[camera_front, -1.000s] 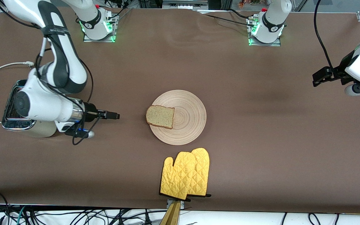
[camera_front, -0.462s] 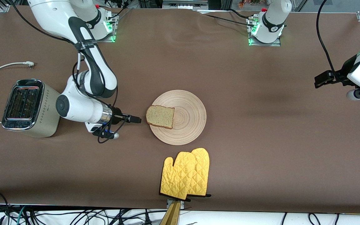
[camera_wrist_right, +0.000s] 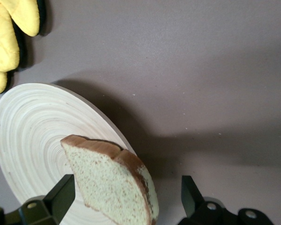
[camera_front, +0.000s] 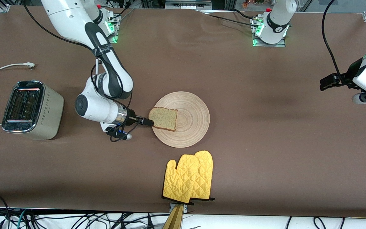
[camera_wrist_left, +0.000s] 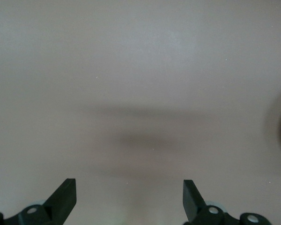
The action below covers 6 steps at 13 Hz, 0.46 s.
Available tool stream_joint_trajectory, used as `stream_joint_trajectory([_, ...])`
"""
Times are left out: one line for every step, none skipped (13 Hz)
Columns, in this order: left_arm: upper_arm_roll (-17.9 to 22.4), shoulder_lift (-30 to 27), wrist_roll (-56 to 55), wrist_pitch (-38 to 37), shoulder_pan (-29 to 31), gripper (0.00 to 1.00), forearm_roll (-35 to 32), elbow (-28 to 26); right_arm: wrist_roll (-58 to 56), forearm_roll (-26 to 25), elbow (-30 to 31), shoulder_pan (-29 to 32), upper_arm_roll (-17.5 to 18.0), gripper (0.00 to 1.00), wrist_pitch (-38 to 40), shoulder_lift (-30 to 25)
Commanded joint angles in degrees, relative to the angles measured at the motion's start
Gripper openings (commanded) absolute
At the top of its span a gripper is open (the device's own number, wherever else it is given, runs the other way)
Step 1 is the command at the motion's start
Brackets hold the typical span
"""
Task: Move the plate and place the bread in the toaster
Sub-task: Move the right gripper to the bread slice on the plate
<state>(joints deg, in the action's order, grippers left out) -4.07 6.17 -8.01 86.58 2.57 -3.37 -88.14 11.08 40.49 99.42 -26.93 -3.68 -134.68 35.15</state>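
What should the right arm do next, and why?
Probably close the right tool on the bread. Its fingers are open and already stand on either side of the slice's crust edge in the right wrist view, where the slice overhangs the plate rim. The toaster stands free at the right arm's end of the table. The left tool waits, open.

Pale ring-grained wood plate (camera_front: 189, 119), speckled porous bread (camera_front: 163, 118), glossy chrome-topped toaster (camera_front: 30, 109), quilted cloth mitts (camera_front: 189, 176), matt tabletop (camera_front: 265, 143).
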Motion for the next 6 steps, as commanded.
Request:
stream_joint_trajectory([-0.15,0.77,0.98,-1.07,0.24,1.00,-0.32,1.12,0.34,2.13,2.18,-1.89,-0.27,1.00,-3.04,0.01])
stream_joint_trajectory([-0.15,0.77,0.98,-1.07,0.24,1.00,-0.32,1.12,0.34,2.22,2.79,-1.98,-0.27,1.00,-3.04,0.10])
stream_joint_trajectory([-0.15,0.77,0.98,-1.07,0.24,1.00,-0.32,1.12,0.26,2.22,3.24,-2.07,-0.27,1.00,-2.87,0.10])
stream_joint_trajectory([-0.15,0.77,0.98,-1.07,0.24,1.00,-0.32,1.12,0.25,2.22,3.67,-2.07,-0.27,1.00,-2.69,0.10])
stream_joint_trajectory([-0.15,0.86,0.98,-1.07,0.24,1.00,-0.32,1.12,0.08,2.22,3.85,-2.07,-0.27,1.00,-2.43,0.01])
stream_joint_trajectory([-0.15,0.86,0.98,-1.07,0.24,1.00,-0.32,1.04,0.08,2.22,4.12,-2.07,-0.27,1.00,-2.34,-0.25])
